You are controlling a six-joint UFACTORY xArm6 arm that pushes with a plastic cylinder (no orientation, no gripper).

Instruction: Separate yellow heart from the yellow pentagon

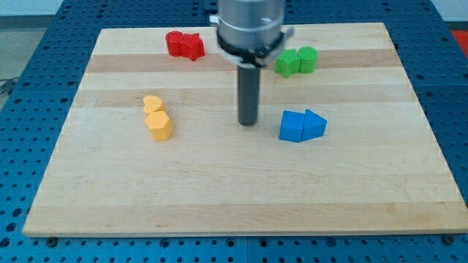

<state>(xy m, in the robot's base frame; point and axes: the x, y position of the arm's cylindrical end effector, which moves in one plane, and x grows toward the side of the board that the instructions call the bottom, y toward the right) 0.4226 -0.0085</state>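
The yellow heart lies left of the board's middle. The yellow pentagon sits just below it, touching it. My tip rests on the board near the centre, well to the right of both yellow blocks and to the left of the blue blocks. The rod rises from it to the arm's grey body at the view's top.
Two red blocks touch each other at the top left of the wooden board. Two green blocks sit at the top right. A blue cube and a blue triangle touch each other right of my tip.
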